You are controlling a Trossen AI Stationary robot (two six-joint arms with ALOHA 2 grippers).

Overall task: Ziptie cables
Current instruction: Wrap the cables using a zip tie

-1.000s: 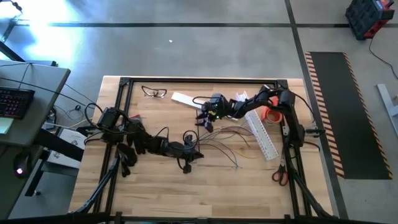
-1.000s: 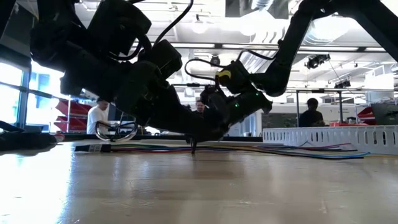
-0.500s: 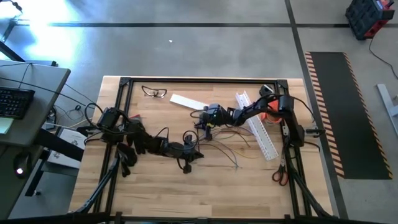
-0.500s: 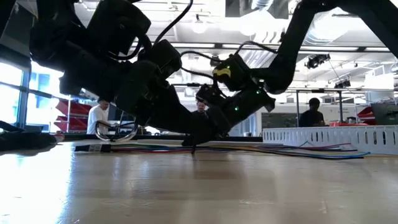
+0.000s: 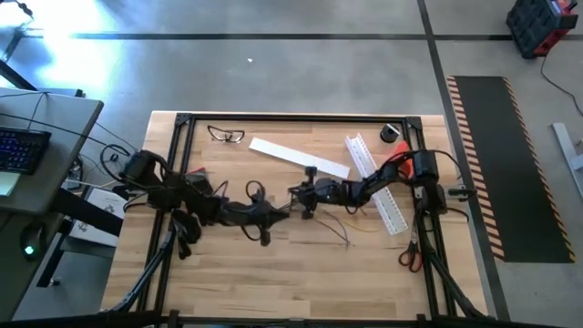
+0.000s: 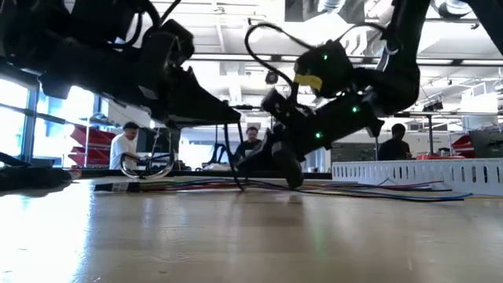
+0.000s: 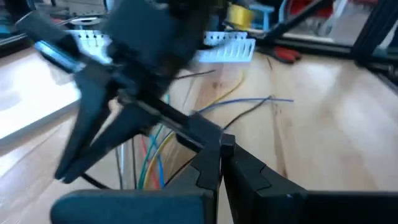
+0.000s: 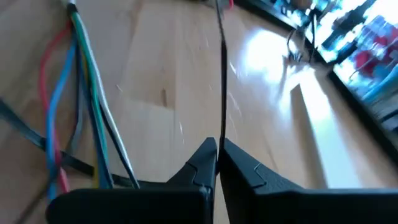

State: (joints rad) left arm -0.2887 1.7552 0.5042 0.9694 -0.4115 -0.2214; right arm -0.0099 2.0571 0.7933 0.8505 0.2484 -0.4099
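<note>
The cables point(image 5: 342, 221) lie fanned out on the table's middle, their coloured strands point(image 8: 81, 87) beside both grippers. The ziptie point(image 8: 221, 74) is a thin dark strip. In the low view the ziptie point(image 6: 236, 153) hangs from my left gripper point(image 6: 234, 119) down to the table by the cables point(image 6: 377, 190). My left gripper point(image 5: 281, 212) comes in from the left and my right gripper point(image 5: 299, 202) from the right. They meet at the table's middle, both shut on the ziptie. My left gripper pinches the ziptie point(image 7: 186, 127) between its two shut fingers, above the table. The fingers point nearly level, from the table's left. The strip runs from them toward my right gripper. My right gripper pinches the ziptie point(image 8: 219, 134) at its fingertips. The fingers slant down from the table's right, along the strip. The strip runs straight on past them over the wood.
A white slotted channel point(image 5: 378, 187) lies at the right, a flat white strip point(image 5: 301, 156) behind the grippers. Safety glasses point(image 5: 226, 135) lie at the far left, orange-handled scissors point(image 5: 410, 253) at the near right. A black frame point(image 5: 273, 117) rims the table. People stand in the room behind.
My right gripper has come from the far middle toward the near edge and the left, rolling as it went, to my left gripper. My left gripper has risen off the table, and the ziptie now hangs from it.
</note>
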